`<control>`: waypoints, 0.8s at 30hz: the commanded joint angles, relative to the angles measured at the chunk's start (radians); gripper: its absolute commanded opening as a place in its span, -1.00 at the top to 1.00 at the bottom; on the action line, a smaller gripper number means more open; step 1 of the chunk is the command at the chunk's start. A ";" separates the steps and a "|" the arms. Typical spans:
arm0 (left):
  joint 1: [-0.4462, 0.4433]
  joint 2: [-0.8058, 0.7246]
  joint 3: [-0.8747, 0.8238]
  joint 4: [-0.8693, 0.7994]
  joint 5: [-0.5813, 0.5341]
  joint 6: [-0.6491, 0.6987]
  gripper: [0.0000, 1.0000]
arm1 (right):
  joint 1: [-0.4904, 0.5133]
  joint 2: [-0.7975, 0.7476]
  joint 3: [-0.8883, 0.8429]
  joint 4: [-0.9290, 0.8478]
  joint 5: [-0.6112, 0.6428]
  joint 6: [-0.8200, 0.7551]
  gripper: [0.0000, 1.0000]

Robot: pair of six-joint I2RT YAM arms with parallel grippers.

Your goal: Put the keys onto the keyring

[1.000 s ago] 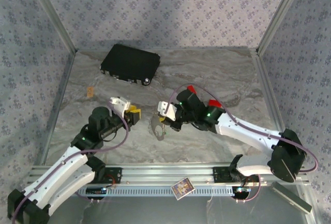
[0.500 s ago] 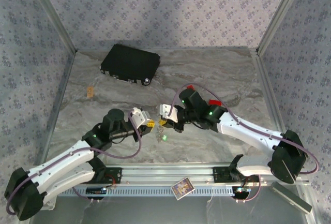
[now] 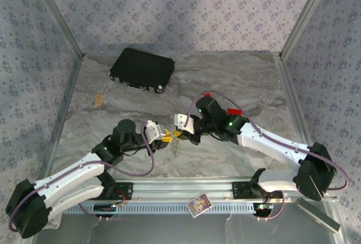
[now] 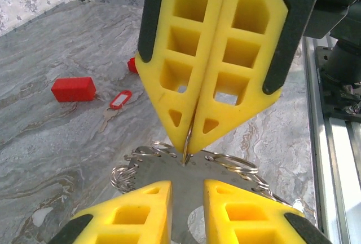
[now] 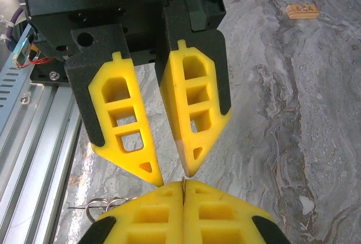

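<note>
The keyring (image 4: 168,168), a flat grey piece edged with silvery rings, hangs from my right gripper (image 4: 188,145), which is shut on one thin ring. My left gripper (image 4: 186,185) faces it tip to tip. Its jaws stand a little apart and the grey piece shows through the gap. From above, both grippers meet at mid-table, left gripper (image 3: 163,135) and right gripper (image 3: 179,129), with the keyring (image 3: 176,144) dangling below. In the right wrist view, my right gripper (image 5: 183,185) pinches the ring's edge under the open left gripper (image 5: 174,175). A red key (image 4: 118,100) tag lies on the table beyond.
Two red blocks (image 3: 207,94) (image 3: 233,112) lie by the right arm. A black case (image 3: 141,68) sits at the back left, a small wooden tag (image 3: 98,100) near the left wall. The metal rail (image 3: 169,187) with a card (image 3: 198,203) runs along the near edge.
My left arm has swung right and toward the near edge until its gripper meets the right gripper at the keyring. The right gripper has stayed shut and shifted only slightly.
</note>
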 commanded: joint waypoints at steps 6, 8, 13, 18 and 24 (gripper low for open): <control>-0.006 0.021 -0.007 0.068 0.051 0.018 0.60 | 0.022 -0.010 0.020 0.034 -0.034 0.008 1.00; -0.007 0.021 -0.008 0.073 0.051 0.018 0.62 | 0.025 -0.007 0.023 0.034 -0.034 0.007 1.00; -0.006 0.011 -0.014 0.084 0.066 0.012 0.65 | 0.033 0.003 0.025 0.037 -0.027 0.008 1.00; -0.008 0.001 -0.017 0.085 0.078 0.013 0.75 | 0.038 0.010 0.028 0.044 -0.027 0.010 1.00; -0.008 -0.025 -0.033 0.100 0.065 0.023 1.00 | 0.039 0.007 0.012 0.070 0.010 0.030 0.99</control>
